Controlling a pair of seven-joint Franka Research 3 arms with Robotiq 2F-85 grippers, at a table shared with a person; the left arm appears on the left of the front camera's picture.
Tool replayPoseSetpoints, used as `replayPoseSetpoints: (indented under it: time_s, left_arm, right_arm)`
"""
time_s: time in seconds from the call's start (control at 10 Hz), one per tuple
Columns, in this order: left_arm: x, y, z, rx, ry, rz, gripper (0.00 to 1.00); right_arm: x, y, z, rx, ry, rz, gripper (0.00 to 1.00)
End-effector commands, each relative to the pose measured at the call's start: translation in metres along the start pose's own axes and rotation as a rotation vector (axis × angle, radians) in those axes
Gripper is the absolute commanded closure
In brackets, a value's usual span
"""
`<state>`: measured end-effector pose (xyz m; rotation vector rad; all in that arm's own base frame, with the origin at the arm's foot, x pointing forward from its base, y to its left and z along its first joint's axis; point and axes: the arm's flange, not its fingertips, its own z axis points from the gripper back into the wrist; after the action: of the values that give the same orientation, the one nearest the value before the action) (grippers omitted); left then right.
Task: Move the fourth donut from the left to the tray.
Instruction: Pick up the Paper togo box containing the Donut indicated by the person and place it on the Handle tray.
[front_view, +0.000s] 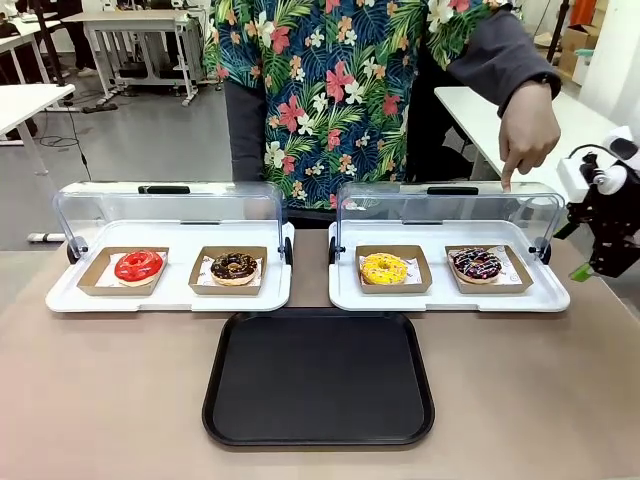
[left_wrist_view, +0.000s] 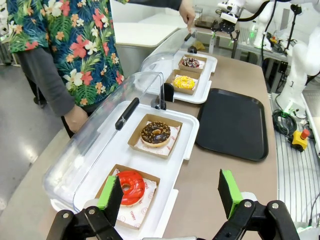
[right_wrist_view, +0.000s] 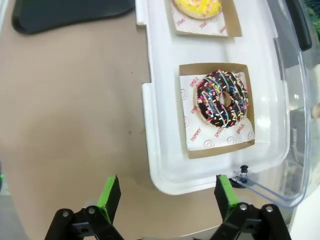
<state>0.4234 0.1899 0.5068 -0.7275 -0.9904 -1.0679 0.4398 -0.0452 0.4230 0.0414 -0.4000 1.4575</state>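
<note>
The fourth donut (front_view: 477, 264) is chocolate-glazed with white drizzle and multicoloured sprinkles. It sits in a brown holder at the right end of the right white display tray (front_view: 440, 298), whose clear lid is raised. In the right wrist view, the donut (right_wrist_view: 222, 97) lies just ahead of my open right gripper (right_wrist_view: 167, 192), which hovers beyond that display tray's right end. In the front view, the right gripper (front_view: 585, 268) hangs at the far right. The black tray (front_view: 318, 378) lies empty at front centre. My left gripper (left_wrist_view: 170, 192) is open above the red donut's end, far from the fourth donut (left_wrist_view: 190, 62).
A person's hand (front_view: 527, 130) points down, its fingertip on the right lid. A yellow donut (front_view: 385, 268) sits left of the fourth. The left display tray holds a red donut (front_view: 138, 266) and a crumb-topped chocolate donut (front_view: 234, 267). Bare tabletop flanks the black tray.
</note>
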Motion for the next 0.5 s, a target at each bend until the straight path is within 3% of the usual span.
replayPoseSetpoints:
  time_s: [0.0,0.4]
  left_arm:
    - [0.002,-0.001,0.001,-0.004,-0.005,-0.006,0.0]
    - [0.002,-0.001,0.001,-0.004,-0.005,-0.006,0.0]
  right_arm:
    - [0.01,-0.002,-0.029,-0.075,0.05,0.013,0.0]
    - [0.015,-0.008,-0.069,-0.126,0.089,0.06,0.0]
